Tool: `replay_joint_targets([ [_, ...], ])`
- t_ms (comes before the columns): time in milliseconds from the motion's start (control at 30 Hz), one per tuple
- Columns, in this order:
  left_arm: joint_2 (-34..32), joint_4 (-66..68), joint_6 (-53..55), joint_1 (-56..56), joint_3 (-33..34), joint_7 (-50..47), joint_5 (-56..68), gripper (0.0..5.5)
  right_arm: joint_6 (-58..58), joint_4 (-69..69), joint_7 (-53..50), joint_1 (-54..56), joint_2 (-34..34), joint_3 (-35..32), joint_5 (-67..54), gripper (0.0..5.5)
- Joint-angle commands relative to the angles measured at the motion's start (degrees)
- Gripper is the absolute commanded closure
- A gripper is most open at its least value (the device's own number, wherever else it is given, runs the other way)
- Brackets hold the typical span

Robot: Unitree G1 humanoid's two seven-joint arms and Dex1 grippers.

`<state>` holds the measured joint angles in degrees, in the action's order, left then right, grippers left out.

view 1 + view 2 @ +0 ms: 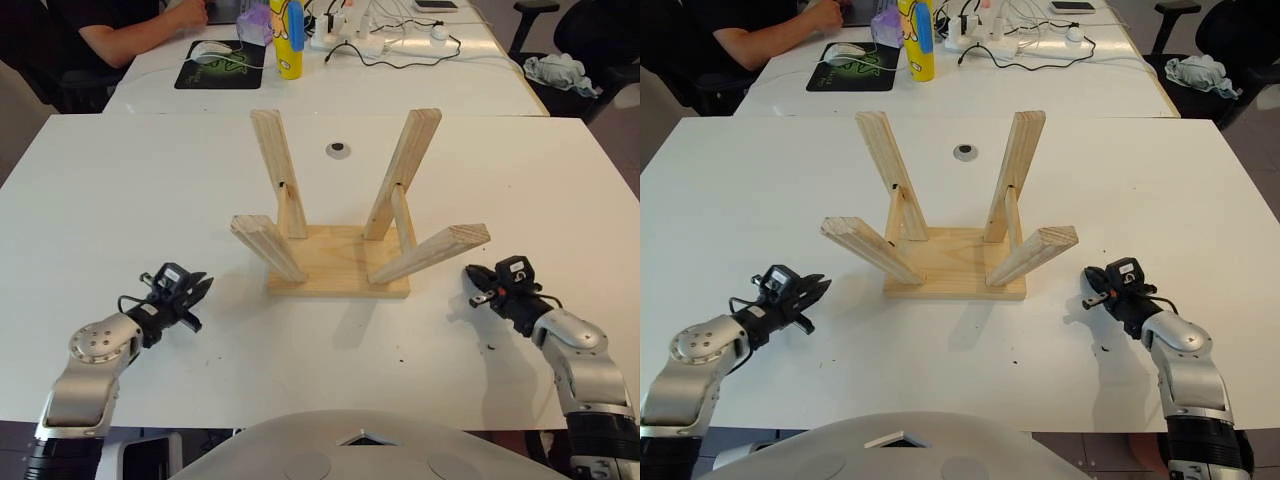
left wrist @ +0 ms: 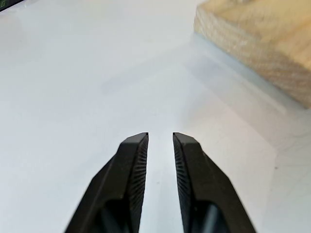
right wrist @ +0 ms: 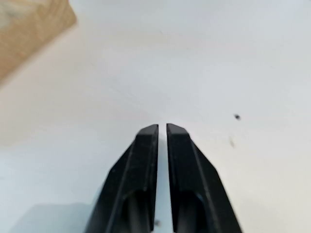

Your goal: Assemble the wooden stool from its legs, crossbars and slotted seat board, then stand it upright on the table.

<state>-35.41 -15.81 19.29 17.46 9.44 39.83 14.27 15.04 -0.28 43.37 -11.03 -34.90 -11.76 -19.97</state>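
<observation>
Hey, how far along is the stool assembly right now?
Done: four legs stand in the seat board, which lies upside down on the table. In hand: nothing; the left gripper and right gripper rest empty beside it. Left: flipping it upright onto its legs.

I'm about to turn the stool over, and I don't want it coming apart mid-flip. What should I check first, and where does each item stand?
1. Four legs fitted in the seat board: ok, all four stand up from it.
2. Joints tight, crossbars seated: cannot tell.
3. Stool upright: not ok, it rests on the seat board with the legs pointing up.
4. Left pincer free: ok, empty and slightly open, low over the table, clear of the wood.
5. Right pincer ready to grasp: not ok, empty but nearly closed, so it needs opening.
6. Room to turn: ok, the small dark disc lies apart, beyond the legs.
</observation>
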Motion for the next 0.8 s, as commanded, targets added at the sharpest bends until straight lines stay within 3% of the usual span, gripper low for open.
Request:
replay_joint_targets([
  [33, -3.1, 0.8, -2.0, -2.3, 2.1, 6.5, 4.1, 3.95, 0.9, 0.6, 11.1, 2.7, -3.7, 0.7, -4.8, 4.54],
  [300, -7.3, 6.3, -4.7, -6.5, 1.5, 20.2, 9.8, 2.90, 2.4, 0.7, 23.1, 4.0, -6.2, 2.9, -8.6, 3.46],
  [467, -6.1, 8.5, -6.5, -10.3, -5.0, 24.8, 8.5, 2.22, 1.1, 0.7, 24.6, 7.2, -4.1, 6.7, -7.6, 2.75],
  [800, -0.9, 16.2, -13.1, -18.6, -13.2, 26.7, 5.1, 2.22, -4.9, 9.2, 27.7, 16.0, -1.1, 13.2, -2.8, 2.75],
])
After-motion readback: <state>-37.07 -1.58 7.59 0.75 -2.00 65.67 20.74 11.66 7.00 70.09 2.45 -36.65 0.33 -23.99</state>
